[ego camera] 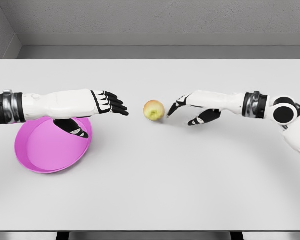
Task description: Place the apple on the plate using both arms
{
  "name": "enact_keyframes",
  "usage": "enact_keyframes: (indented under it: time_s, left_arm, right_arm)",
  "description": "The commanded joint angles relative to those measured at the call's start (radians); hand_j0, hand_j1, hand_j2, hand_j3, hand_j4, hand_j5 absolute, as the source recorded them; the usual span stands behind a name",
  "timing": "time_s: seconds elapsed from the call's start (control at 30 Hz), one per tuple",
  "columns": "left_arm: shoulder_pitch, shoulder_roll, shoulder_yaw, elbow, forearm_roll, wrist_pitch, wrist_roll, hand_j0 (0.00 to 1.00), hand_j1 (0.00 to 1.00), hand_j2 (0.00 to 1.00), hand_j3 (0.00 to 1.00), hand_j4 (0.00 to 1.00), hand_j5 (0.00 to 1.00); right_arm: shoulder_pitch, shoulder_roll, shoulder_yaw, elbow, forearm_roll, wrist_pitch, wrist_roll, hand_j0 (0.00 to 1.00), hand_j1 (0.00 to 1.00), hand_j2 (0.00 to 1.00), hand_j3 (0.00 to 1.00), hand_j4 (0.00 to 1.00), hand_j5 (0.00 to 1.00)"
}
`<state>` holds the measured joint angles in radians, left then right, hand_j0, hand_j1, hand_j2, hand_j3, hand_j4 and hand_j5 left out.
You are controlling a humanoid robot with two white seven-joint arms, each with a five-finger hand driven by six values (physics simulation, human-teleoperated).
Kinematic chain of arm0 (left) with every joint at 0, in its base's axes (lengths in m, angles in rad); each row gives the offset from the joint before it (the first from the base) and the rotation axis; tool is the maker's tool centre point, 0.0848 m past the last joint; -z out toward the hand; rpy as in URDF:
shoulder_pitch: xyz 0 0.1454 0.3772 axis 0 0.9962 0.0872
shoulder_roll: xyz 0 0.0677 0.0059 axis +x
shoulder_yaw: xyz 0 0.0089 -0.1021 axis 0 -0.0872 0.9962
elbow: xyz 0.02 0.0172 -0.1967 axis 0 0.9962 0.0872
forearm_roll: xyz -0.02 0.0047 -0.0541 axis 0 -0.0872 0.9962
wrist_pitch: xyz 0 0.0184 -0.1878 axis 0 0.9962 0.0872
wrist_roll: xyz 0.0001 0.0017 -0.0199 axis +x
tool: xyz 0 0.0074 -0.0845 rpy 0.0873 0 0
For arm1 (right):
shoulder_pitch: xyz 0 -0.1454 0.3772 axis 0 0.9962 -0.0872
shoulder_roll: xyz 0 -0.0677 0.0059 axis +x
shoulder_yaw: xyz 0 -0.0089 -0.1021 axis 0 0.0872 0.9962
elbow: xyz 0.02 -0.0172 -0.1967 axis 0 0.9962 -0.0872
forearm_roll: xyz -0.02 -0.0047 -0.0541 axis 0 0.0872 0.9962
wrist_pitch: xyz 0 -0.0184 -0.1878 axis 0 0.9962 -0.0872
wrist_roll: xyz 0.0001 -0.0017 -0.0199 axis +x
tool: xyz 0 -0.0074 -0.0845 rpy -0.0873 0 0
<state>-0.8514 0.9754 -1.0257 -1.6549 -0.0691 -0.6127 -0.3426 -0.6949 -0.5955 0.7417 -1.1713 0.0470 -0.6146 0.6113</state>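
White table (150, 190) holds a round apple (154, 110) between the spread left hand (110, 103) and spread right hand (190, 107), pink plate (45, 150) left.

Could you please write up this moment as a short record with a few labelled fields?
surface: white table
apple: yellow-green apple on the table, right of the plate, not on it
plate: pink plate at the left, tilted, near rim on the table
left hand: left hand open, above the plate, thumb over its rim, fingers toward the apple
right hand: right hand open, fingertips close to the apple's right side; contact unclear
task state: apple not yet held
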Motion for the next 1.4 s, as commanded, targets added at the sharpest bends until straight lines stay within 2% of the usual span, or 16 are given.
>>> enact_keyframes:
  time_s: [0.0, 0.07, 0.13, 0.2, 0.27, 0.47, 0.57, 0.6, 0.67, 0.73, 0.77, 0.87, 0.9, 1.2, 1.3, 1.37]
  left_arm:
    - [0.000, 0.000, 0.001, 0.000, 0.006, 0.002, 0.001, 1.00, 1.00, 1.00, 1.00, 1.00, 1.00]
    - [0.000, 0.000, 0.001, 0.000, 0.005, 0.002, 0.001, 1.00, 1.00, 1.00, 1.00, 1.00, 1.00]
    - [0.000, -0.001, 0.001, 0.000, 0.005, 0.002, 0.001, 1.00, 1.00, 1.00, 1.00, 1.00, 1.00]
    - [0.000, -0.001, 0.001, 0.001, 0.005, 0.002, 0.001, 1.00, 1.00, 1.00, 1.00, 1.00, 1.00]
    - [0.000, -0.003, 0.001, 0.001, 0.005, 0.002, 0.001, 1.00, 1.00, 1.00, 1.00, 1.00, 1.00]
    - [0.000, -0.003, 0.001, 0.003, 0.005, 0.002, 0.001, 1.00, 1.00, 1.00, 1.00, 1.00, 1.00]
    - [0.000, -0.003, 0.001, 0.006, 0.005, 0.002, 0.001, 1.00, 1.00, 1.00, 1.00, 1.00, 1.00]
    - [-0.003, -0.011, -0.001, 0.049, 0.005, 0.002, 0.002, 1.00, 1.00, 1.00, 1.00, 1.00, 1.00]
    - [-0.038, -0.093, 0.010, 0.115, 0.002, 0.002, -0.001, 1.00, 1.00, 1.00, 1.00, 1.00, 1.00]
    - [-0.047, -0.222, 0.041, 0.119, -0.086, 0.002, -0.107, 1.00, 1.00, 1.00, 1.00, 1.00, 1.00]
    - [-0.070, -0.261, 0.038, 0.145, -0.100, 0.002, -0.108, 1.00, 1.00, 1.00, 1.00, 1.00, 1.00]
    - [-0.101, -0.379, 0.032, 0.331, -0.132, 0.002, -0.110, 1.00, 1.00, 1.00, 1.00, 1.00, 1.00]
    - [-0.116, -0.397, 0.032, 0.346, -0.178, 0.002, -0.111, 1.00, 1.00, 1.00, 1.00, 1.00, 1.00]
    - [-0.143, -0.379, 0.029, 0.337, -0.196, 0.002, -0.116, 1.00, 1.00, 1.00, 1.00, 1.00, 1.00]
    - [-0.155, -0.328, 0.027, 0.337, -0.196, 0.002, -0.118, 1.00, 1.00, 1.00, 1.00, 1.00, 1.00]
    - [-0.155, -0.320, -0.013, 0.337, -0.199, 0.002, -0.150, 1.00, 1.00, 1.00, 1.00, 1.00, 1.00]
  right_arm:
    - [0.003, -0.053, -0.122, 0.012, -0.009, 0.004, 0.000, 1.00, 1.00, 1.00, 1.00, 1.00, 1.00]
    - [0.034, -0.096, -0.202, 0.025, -0.009, 0.004, 0.000, 1.00, 1.00, 1.00, 1.00, 1.00, 1.00]
    - [0.043, -0.096, -0.242, 0.108, -0.009, 0.004, 0.000, 1.00, 1.00, 1.00, 1.00, 1.00, 1.00]
    - [0.055, -0.098, -0.252, 0.150, -0.009, 0.004, 0.000, 1.00, 1.00, 1.00, 1.00, 1.00, 1.00]
    - [0.080, -0.099, -0.297, 0.171, -0.009, 0.004, 0.000, 1.00, 1.00, 1.00, 1.00, 1.00, 1.00]
    - [0.095, -0.127, -0.305, 0.183, -0.004, 0.004, 0.000, 1.00, 1.00, 1.00, 1.00, 1.00, 1.00]
    - [0.110, -0.121, -0.406, 0.222, 0.001, 0.004, 0.000, 1.00, 1.00, 1.00, 1.00, 1.00, 1.00]
    - [0.110, -0.122, -0.410, 0.222, 0.001, 0.004, 0.000, 1.00, 1.00, 1.00, 1.00, 1.00, 1.00]
    - [0.110, -0.127, -0.410, 0.223, 0.001, 0.004, 0.000, 1.00, 1.00, 1.00, 1.00, 1.00, 1.00]
    - [0.114, -0.127, -0.410, 0.226, 0.002, 0.004, 0.000, 1.00, 1.00, 1.00, 1.00, 1.00, 1.00]
    - [0.114, -0.127, -0.410, 0.228, 0.004, 0.004, 0.000, 1.00, 1.00, 1.00, 1.00, 1.00, 1.00]
    - [0.114, -0.128, -0.410, 0.246, 0.008, 0.004, 0.000, 1.00, 1.00, 1.00, 1.00, 1.00, 1.00]
    - [0.112, -0.127, -0.410, 0.249, 0.025, 0.004, 0.000, 1.00, 1.00, 1.00, 1.00, 1.00, 1.00]
    - [0.104, -0.127, -0.410, 0.297, 0.051, 0.004, 0.000, 1.00, 1.00, 1.00, 1.00, 1.00, 1.00]
    - [0.103, -0.125, -0.410, 0.305, 0.054, 0.004, 0.000, 1.00, 1.00, 1.00, 1.00, 1.00, 1.00]
    - [0.103, -0.125, -0.410, 0.308, 0.054, 0.004, 0.000, 1.00, 1.00, 1.00, 1.00, 1.00, 1.00]
